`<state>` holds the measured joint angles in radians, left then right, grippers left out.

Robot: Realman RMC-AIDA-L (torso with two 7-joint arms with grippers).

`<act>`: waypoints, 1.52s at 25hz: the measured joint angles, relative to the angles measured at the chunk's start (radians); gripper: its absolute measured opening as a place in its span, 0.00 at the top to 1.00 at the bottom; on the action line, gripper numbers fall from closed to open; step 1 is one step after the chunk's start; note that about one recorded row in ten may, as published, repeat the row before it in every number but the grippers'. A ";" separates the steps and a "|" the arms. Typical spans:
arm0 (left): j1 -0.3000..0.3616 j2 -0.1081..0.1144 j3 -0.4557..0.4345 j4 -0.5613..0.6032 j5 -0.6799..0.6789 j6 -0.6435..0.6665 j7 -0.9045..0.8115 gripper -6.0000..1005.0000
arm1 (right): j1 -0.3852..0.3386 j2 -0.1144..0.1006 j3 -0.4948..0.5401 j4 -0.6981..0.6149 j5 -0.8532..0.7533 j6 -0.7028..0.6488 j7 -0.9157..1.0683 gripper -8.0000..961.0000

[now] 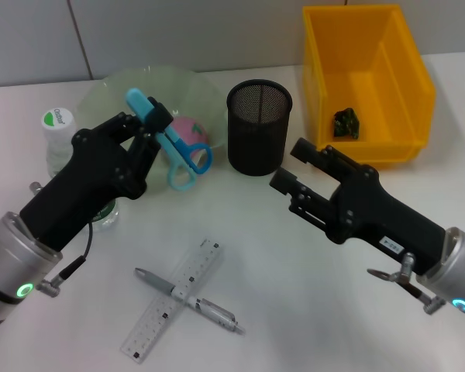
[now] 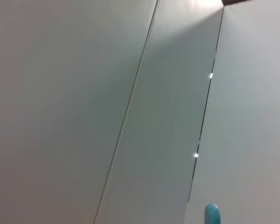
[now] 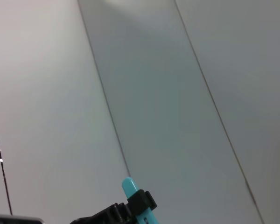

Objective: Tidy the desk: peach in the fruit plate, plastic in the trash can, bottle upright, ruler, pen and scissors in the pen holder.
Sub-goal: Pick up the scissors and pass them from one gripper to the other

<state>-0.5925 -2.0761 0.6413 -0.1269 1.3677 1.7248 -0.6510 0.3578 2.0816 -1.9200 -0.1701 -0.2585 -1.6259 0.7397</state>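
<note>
— Blue plastic, glossy: that describes the scissors, with two rounded loop handles hanging down and a capped tip pointing toward the upper left of the frame. Who has them?

— Left end effector, black and blocky, is closed on the scissors near their pivot, holding them in the air over the fruit plate at upper left. That blue tip peeks into the left wrist view as well.

— And the plate itself?

— Pale green, translucent, round. A pink peach sits in it, partly behind the scissors' handles.

— What about the pen holder?

— Black wire mesh cylinder, upright at top centre, just beside the plate. At its right stands the yellow plastic bin, rectangular, with a dark crumpled scrap inside.

— Right side?

— Right end effector hovers over the table at centre right, fingers spread apart, holding nothing.

— Lower part of the frame?

— A clear flat ruler lies diagonally on the white table, crossed by a silver-grey pen. A green-capped bottle stands at the far left edge.
</note>
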 joint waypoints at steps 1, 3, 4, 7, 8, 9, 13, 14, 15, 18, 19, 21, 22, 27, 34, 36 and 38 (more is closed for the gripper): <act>0.000 0.000 0.000 0.000 0.000 0.000 0.000 0.89 | 0.000 0.000 0.000 0.008 0.000 -0.010 0.020 0.33; 0.007 0.001 -0.002 0.013 0.004 0.020 -0.057 0.89 | -0.001 0.000 -0.001 0.016 -0.001 -0.025 0.050 0.33; 0.013 0.001 -0.006 0.029 0.004 0.030 -0.118 0.89 | -0.001 0.000 -0.001 0.017 -0.001 -0.033 0.065 0.33; 0.016 -0.001 -0.018 0.047 -0.001 0.054 -0.236 0.89 | 0.001 0.000 -0.003 0.015 -0.013 -0.056 0.111 0.33; 0.016 -0.001 -0.021 0.048 -0.001 0.061 -0.263 0.89 | 0.004 -0.001 -0.003 0.014 -0.022 -0.065 0.133 0.33; 0.016 0.000 -0.025 0.051 -0.001 0.069 -0.292 0.89 | 0.007 -0.001 -0.003 0.013 -0.030 -0.073 0.151 0.33; 0.019 0.002 -0.038 0.073 -0.002 0.098 -0.402 0.89 | 0.017 -0.004 -0.004 0.016 -0.038 -0.106 0.208 0.33; 0.019 0.002 -0.042 0.076 -0.002 0.102 -0.428 0.89 | 0.018 -0.004 -0.004 0.016 -0.038 -0.109 0.223 0.33; 0.019 0.002 -0.045 0.078 -0.002 0.107 -0.456 0.89 | 0.021 -0.005 -0.004 0.017 -0.038 -0.111 0.239 0.33; 0.017 0.001 -0.059 0.084 -0.002 0.112 -0.526 0.89 | 0.035 -0.005 -0.004 0.017 -0.040 -0.109 0.293 0.33; 0.017 0.001 -0.061 0.085 -0.002 0.114 -0.537 0.89 | 0.041 -0.005 -0.004 0.016 -0.042 -0.107 0.312 0.33; 0.016 -0.001 -0.063 0.085 -0.003 0.118 -0.560 0.89 | 0.054 -0.005 -0.004 0.014 -0.048 -0.107 0.334 0.33; 0.015 -0.002 -0.063 0.082 -0.003 0.119 -0.570 0.89 | 0.058 -0.005 -0.004 0.011 -0.051 -0.108 0.343 0.33; 0.005 -0.004 -0.073 0.063 -0.003 0.120 -0.599 0.89 | 0.079 -0.003 -0.004 -0.004 -0.058 -0.101 0.383 0.33; 0.002 -0.004 -0.084 0.048 -0.002 0.105 -0.605 0.89 | 0.096 -0.002 -0.002 -0.001 -0.062 -0.068 0.437 0.33; 0.002 -0.004 -0.085 0.048 -0.002 0.101 -0.605 0.89 | 0.096 -0.001 -0.002 0.000 -0.062 -0.060 0.444 0.33; 0.001 -0.004 -0.085 0.047 -0.002 0.099 -0.605 0.89 | 0.097 -0.001 -0.002 -0.001 -0.062 -0.053 0.456 0.33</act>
<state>-0.5915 -2.0801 0.5561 -0.0803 1.3656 1.8239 -1.2561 0.4546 2.0801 -1.9221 -0.1715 -0.3208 -1.6790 1.1954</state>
